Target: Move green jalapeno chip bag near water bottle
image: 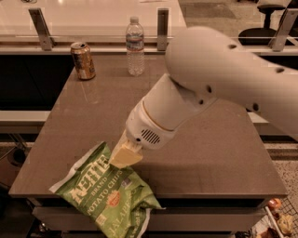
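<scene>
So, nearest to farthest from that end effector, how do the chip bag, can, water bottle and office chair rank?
1. Green jalapeno chip bag, at the end effector, front edge of the table.
2. Gold can, back left, and water bottle, back centre: too close to call.
3. Office chair, beyond the table, top right.

One camera only, set high at the near side of the table, facing down and forward over the worktop (219, 153); the claw (125, 155) lies close below it, the worktop's far edge well beyond the claw
</scene>
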You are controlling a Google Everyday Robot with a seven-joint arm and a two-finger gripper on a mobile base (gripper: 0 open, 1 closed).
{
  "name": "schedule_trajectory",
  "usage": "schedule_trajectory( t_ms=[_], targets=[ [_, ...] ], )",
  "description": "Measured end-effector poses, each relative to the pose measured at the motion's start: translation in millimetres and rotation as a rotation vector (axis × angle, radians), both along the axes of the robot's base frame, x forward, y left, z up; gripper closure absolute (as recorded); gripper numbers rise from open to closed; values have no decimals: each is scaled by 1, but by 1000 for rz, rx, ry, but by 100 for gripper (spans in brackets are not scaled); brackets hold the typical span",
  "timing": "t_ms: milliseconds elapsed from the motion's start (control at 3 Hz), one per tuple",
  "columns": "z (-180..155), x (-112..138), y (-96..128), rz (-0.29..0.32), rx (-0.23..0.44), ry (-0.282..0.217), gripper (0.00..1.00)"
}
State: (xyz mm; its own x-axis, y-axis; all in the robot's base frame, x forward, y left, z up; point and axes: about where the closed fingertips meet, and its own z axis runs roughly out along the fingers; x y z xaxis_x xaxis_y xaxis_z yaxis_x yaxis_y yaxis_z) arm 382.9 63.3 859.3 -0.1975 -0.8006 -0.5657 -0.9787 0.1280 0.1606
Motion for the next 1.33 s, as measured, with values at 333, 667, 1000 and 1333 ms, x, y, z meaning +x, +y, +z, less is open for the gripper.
schedule_trajectory(
  t_ms=[333,667,1000,1333],
  targets=[
    [39,13,-23,-62,-75,12,100],
    [79,30,-51,-114,-135,19,100],
    [114,51,-83,-161,-171,8,100],
    [146,79,-114,-219,-187,-26,100]
  ],
)
